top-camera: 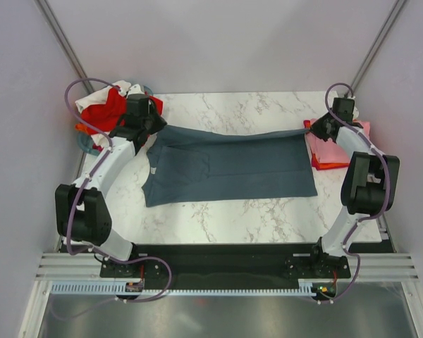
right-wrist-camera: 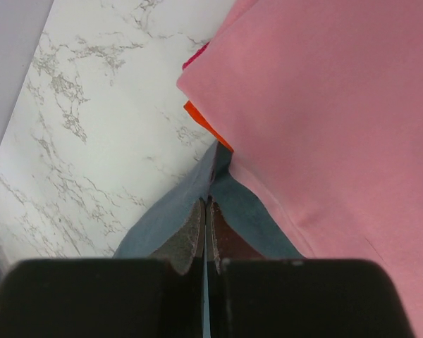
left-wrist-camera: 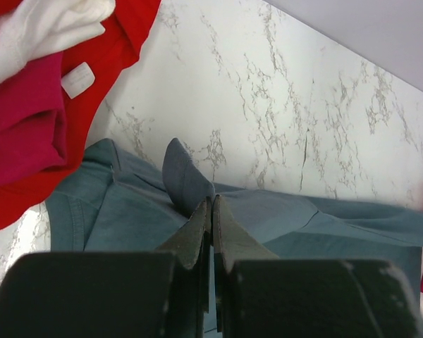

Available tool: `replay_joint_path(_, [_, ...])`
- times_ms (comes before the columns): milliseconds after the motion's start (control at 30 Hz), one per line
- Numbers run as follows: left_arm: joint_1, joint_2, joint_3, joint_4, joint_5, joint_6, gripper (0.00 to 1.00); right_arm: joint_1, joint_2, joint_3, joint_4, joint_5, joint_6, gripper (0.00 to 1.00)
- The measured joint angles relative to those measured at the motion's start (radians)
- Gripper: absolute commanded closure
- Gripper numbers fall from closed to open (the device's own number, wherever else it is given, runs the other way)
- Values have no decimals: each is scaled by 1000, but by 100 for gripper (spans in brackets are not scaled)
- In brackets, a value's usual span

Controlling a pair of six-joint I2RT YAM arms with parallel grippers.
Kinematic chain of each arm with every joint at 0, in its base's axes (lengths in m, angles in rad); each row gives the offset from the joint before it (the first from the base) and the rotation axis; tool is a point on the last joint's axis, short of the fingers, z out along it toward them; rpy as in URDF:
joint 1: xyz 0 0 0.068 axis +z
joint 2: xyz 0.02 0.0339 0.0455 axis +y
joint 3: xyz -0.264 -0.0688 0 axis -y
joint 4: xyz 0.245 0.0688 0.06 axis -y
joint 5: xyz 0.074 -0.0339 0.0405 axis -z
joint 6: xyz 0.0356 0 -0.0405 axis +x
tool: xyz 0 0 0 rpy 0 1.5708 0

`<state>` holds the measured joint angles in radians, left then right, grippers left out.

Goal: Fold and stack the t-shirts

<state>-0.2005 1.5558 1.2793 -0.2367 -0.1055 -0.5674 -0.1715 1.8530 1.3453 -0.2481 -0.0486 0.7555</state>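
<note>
A slate blue-grey t-shirt (top-camera: 229, 169) lies spread across the marble table, partly folded. My left gripper (top-camera: 149, 128) is shut on its far left edge; the pinched cloth (left-wrist-camera: 187, 182) rises between the jaws (left-wrist-camera: 211, 204). My right gripper (top-camera: 311, 129) is shut on the shirt's far right corner (right-wrist-camera: 229, 193), beside a folded pink t-shirt (right-wrist-camera: 338, 127) that lies on an orange-red one (right-wrist-camera: 206, 121). That stack shows at the right edge in the top view (top-camera: 338, 144). Red (left-wrist-camera: 116, 56), white (left-wrist-camera: 42, 32) and magenta (left-wrist-camera: 21, 120) shirts lie piled at the far left.
The pile of unfolded shirts (top-camera: 109, 105) sits in a round teal basket (top-camera: 88, 144) at the table's far left corner. Bare marble (top-camera: 240, 109) shows behind the blue-grey shirt and along the near edge (top-camera: 254, 218). Grey walls stand close around.
</note>
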Motion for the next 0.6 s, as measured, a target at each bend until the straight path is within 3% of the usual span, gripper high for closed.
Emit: replay_joint_path(600, [0, -188, -193, 1, 2, 4, 98, -10, -143, -208, 3, 14, -21, 100])
